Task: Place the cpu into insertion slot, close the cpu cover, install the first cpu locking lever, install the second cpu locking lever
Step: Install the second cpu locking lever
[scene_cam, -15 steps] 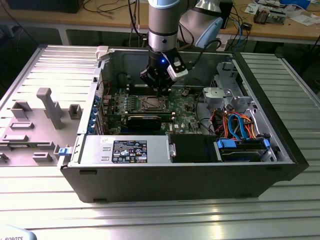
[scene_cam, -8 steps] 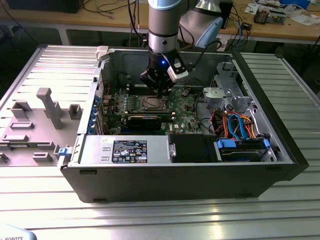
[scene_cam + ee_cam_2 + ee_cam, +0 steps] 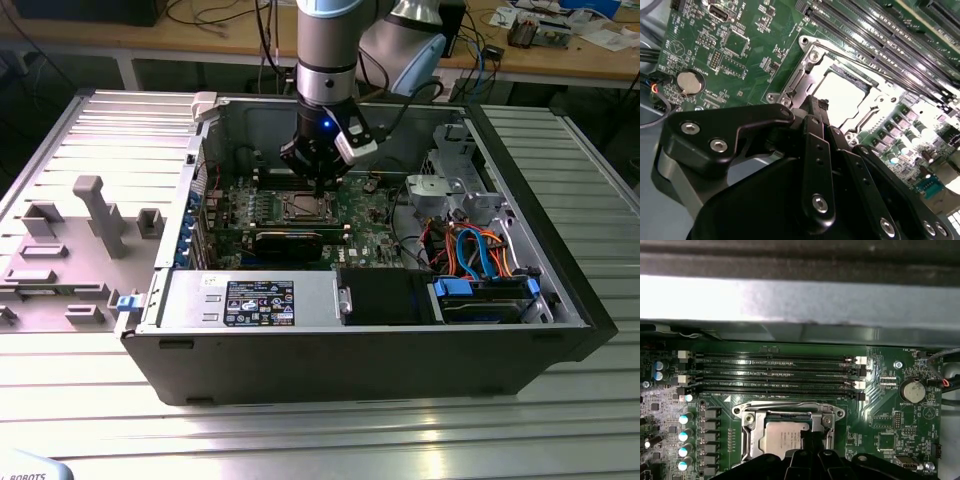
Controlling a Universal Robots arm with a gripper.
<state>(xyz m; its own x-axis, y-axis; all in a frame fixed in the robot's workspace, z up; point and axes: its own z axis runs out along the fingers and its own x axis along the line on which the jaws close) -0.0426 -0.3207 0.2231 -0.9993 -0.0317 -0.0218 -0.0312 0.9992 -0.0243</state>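
One cpu [image 3: 782,436] — four memory slots [image 3: 775,372].

gripper [image 3: 318,187] low over insertion slot [image 3: 304,208], memory slots [image 3: 775,372] just beside, expansion card [image 3: 290,240] near, open above

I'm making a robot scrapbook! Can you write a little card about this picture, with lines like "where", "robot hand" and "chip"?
where: inside an open computer case on a metal table
robot hand: gripper right over the socket, fingers together at the tip
chip: cpu lying in the socket, grey top showing
cover: metal frame down around the chip
nearby: memory slots beside the socket, round battery on the green board
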